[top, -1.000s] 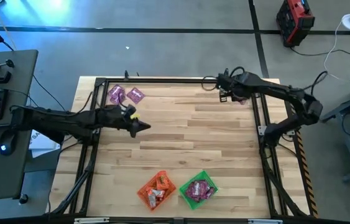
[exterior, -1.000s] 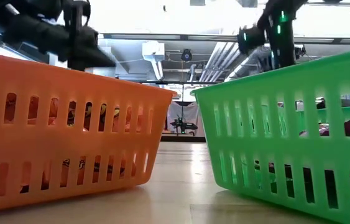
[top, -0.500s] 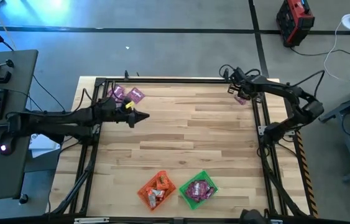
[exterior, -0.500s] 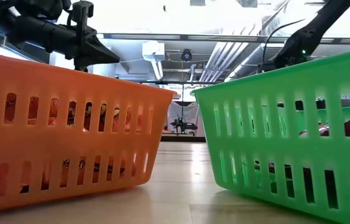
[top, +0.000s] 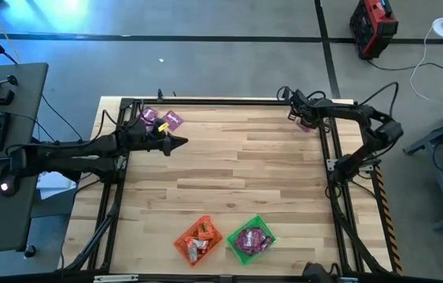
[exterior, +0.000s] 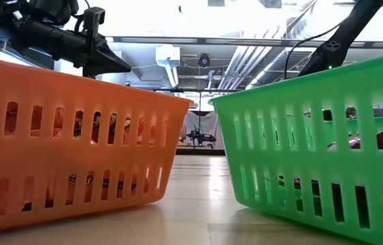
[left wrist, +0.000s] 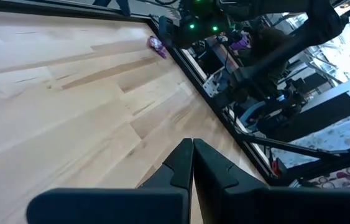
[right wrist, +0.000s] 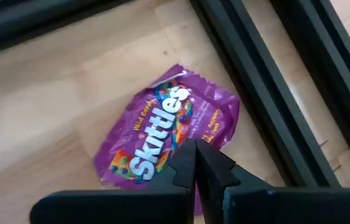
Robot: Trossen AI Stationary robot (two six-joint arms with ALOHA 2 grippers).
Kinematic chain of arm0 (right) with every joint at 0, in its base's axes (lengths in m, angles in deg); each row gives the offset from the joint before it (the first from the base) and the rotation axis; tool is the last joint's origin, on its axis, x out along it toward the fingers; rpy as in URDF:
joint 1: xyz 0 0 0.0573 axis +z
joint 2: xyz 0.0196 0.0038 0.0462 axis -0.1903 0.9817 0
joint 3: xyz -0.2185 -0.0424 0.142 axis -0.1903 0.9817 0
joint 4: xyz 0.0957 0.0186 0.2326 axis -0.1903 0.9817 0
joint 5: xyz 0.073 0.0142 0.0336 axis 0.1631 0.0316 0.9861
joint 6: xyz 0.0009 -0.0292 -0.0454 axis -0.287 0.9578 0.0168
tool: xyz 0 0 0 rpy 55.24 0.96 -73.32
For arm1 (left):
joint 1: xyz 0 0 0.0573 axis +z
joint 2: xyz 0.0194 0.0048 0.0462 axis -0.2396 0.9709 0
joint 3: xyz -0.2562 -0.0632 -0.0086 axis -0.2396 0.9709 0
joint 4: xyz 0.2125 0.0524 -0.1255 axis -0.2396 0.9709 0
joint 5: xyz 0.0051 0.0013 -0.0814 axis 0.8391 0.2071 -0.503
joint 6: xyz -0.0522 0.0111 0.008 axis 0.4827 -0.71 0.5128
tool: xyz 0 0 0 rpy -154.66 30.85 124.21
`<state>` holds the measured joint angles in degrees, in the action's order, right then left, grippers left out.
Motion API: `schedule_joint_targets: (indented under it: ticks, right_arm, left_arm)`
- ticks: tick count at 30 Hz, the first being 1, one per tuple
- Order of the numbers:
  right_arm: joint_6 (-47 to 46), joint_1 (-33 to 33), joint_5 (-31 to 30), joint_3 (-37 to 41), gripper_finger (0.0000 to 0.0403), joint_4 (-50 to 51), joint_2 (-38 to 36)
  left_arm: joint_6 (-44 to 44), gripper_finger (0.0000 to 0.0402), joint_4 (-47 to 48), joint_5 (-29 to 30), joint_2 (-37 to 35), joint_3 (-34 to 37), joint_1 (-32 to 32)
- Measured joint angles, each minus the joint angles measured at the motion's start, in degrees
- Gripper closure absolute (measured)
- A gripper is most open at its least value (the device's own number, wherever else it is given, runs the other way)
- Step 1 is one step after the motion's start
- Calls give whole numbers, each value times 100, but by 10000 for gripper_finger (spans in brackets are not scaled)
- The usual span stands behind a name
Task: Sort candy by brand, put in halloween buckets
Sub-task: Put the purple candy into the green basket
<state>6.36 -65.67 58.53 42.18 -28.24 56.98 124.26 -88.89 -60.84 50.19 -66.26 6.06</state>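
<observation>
Grippers: right gripper now shut empty over purple packet at far-right corner, left gripper shut, pulled back toward far-left packets; pick pending.

At the near edge of the table the two buckets sit side by side, each with candy inside. Two packets lie at the far left corner, just behind the left gripper, and one more packet lies at the far right corner (right beside the frame rail), under the right gripper.
</observation>
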Motion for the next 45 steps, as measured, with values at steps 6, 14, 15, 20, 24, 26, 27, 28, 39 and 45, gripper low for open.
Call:
schedule_joint_targets:
  ticks: [6,14,15,20,24,26,27,28,39,45]
  right_arm:
    - [182,53,523,-21,403,-102,192]
    - [512,519,1071,-16,403,-193,129]
    - [561,624,1132,-11,403,-207,112]
    - [598,1268,1561,-11,403,-253,94]
    - [596,2034,1817,-13,403,-271,92]
    - [598,2489,1943,-13,403,-314,92]
    - [596,2734,2046,-13,403,-333,92]
    - [586,2969,2172,-13,403,-347,92]
    - [-1570,5902,2749,2,403,-887,115]
    - [-2215,6656,2363,-548,403,-923,112]
  left_arm:
    - [-52,401,10,-6,0,0,0]
    - [-47,401,13,-126,0,0,0]
    - [-48,401,23,-126,-1,0,-1]
    - [-48,401,35,-126,0,0,-5]
    - [-97,401,35,-126,0,0,-7]
    - [-100,401,35,-126,0,0,-7]
    - [-100,401,35,-126,0,0,-7]
    - [-107,401,35,-126,0,0,-7]
    - [-49,401,37,-131,0,0,-7]
    - [175,401,-2,-373,8,0,-7]
